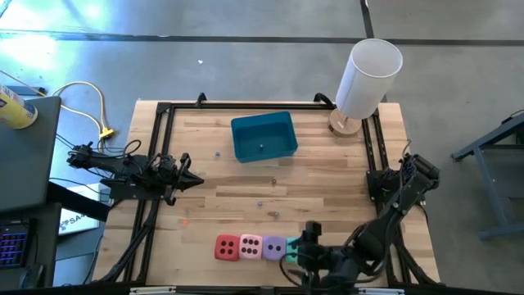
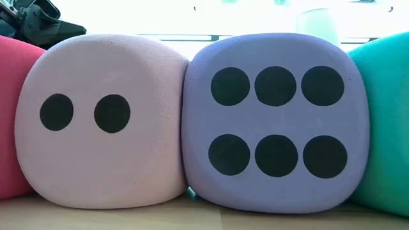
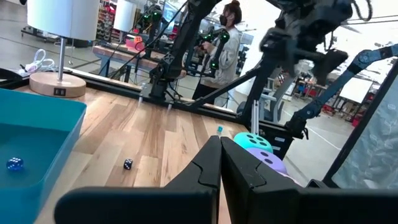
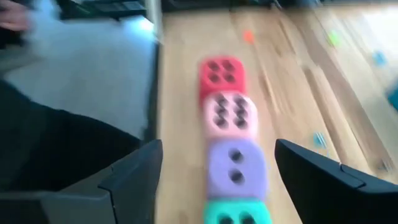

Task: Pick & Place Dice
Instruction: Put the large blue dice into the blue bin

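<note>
Dice are sitting in a row at the table's near edge: red, pink, purple, teal. Right gripper is hovering wide open over the teal end, holding nothing. Looking soft and light, they should squash; grip opposite flat faces. Left gripper is waiting shut at the left.

Low view perhaps touching-close to dice

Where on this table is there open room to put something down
Bare wood lies between the blue bin and the dice row, scattered with tiny bits. Crowded: the near edge, where the right gripper hovers open over the teal die.
</note>
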{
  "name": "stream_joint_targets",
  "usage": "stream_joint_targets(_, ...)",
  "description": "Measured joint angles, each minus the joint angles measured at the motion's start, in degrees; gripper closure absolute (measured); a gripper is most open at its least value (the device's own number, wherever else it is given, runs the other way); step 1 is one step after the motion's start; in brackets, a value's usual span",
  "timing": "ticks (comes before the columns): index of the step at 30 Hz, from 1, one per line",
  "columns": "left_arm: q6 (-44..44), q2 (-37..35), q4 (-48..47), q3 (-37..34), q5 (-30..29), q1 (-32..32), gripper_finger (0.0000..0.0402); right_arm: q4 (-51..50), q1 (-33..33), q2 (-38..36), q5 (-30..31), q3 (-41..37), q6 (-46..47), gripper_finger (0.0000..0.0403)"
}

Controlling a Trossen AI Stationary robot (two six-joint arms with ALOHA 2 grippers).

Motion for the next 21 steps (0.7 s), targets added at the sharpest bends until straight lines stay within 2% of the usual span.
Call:
stream_joint_targets(4,0.0,0.0,-0.3,0.0,0.0,0.0,0.0401,-8.1,-1.8,0.1,-0.5,-0.1,10.1,0.0102)
stream_joint_targets(7,0.0,0.0,-0.3,0.0,0.0,0.0,0.0401,-9.9,-3.2,0.1,-2.9,-0.1,15.0,0.0102)
stream_joint_targets(13,0.0,0.0,-0.3,0.0,0.0,0.0,0.0401,-7.6,-5.0,0.1,-9.9,-0.1,13.1,0.0102)
stream_joint_targets(21,0.0,0.0,-0.3,0.0,0.0,0.0,0.0401,-7.7,-6.0,0.5,-10.5,-0.1,13.5,0.0087)
